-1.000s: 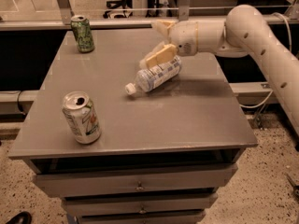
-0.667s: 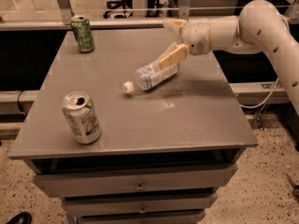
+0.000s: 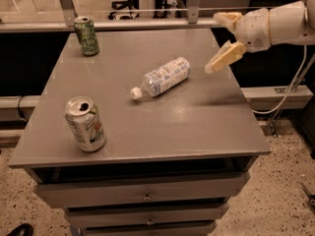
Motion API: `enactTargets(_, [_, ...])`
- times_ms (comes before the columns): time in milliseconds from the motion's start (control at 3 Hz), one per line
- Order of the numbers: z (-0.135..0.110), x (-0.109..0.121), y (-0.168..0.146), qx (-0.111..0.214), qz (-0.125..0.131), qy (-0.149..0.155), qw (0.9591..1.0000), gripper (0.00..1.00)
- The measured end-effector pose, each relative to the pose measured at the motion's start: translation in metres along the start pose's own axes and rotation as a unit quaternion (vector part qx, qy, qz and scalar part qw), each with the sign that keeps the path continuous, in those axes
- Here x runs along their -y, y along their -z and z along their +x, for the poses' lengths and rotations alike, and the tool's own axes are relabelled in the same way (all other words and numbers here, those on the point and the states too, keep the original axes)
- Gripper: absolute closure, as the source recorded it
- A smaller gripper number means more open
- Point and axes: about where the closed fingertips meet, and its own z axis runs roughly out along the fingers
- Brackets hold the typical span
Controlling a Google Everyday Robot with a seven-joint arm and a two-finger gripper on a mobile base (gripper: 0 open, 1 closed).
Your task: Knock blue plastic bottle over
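The blue plastic bottle [image 3: 163, 76] lies on its side near the middle of the grey table [image 3: 197, 127]. It is clear with a white label, and its white cap points to the front left. My gripper [image 3: 213, 43] hangs above the table's right edge, to the right of the bottle and apart from it. Its two cream fingers [image 3: 224, 58] are spread wide and hold nothing.
A green soda can [image 3: 86, 36] stands at the table's back left corner. A white-and-green can [image 3: 86, 125] stands near the front left. Drawers [image 3: 142, 193] sit under the tabletop. A rail and dark shelf run behind the table. A cable hangs at the right.
My gripper has drawn back to the right, off the bottle. The bottle now lies free and flat on the table, no longer touched by the fingers.
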Motion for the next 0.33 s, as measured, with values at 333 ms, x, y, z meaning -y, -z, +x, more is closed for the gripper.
enactTargets(333, [-0.0031,-0.0032,-0.0111,0.008,-0.008,-0.002,0.9999,0.0])
